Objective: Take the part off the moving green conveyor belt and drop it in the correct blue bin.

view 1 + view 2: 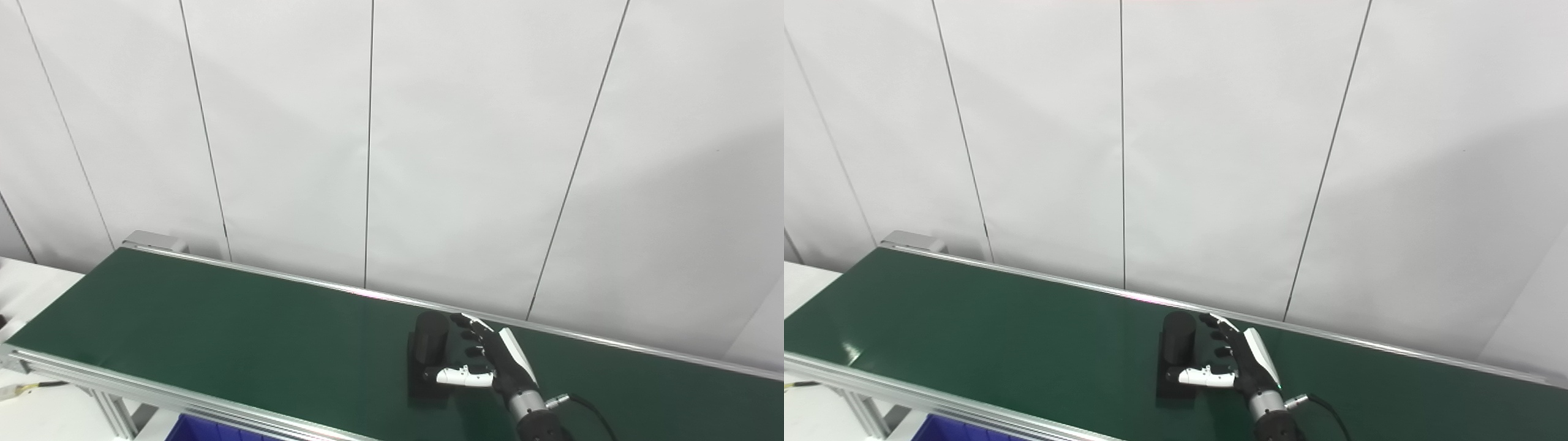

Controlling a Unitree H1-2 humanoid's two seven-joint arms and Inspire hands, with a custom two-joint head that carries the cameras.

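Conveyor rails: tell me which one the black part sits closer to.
The far rail, along the white wall. The black part, with the right hand beside it, stands close to it; the near rail, by the blue bin, is farther.

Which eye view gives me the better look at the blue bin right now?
Left eye view, marginally: the blue plastic bin shows a bigger corner beneath the silver conveyor rail. In the right eye view only a thinner blue sliver clears the bottom edge. Neither shows its inside.
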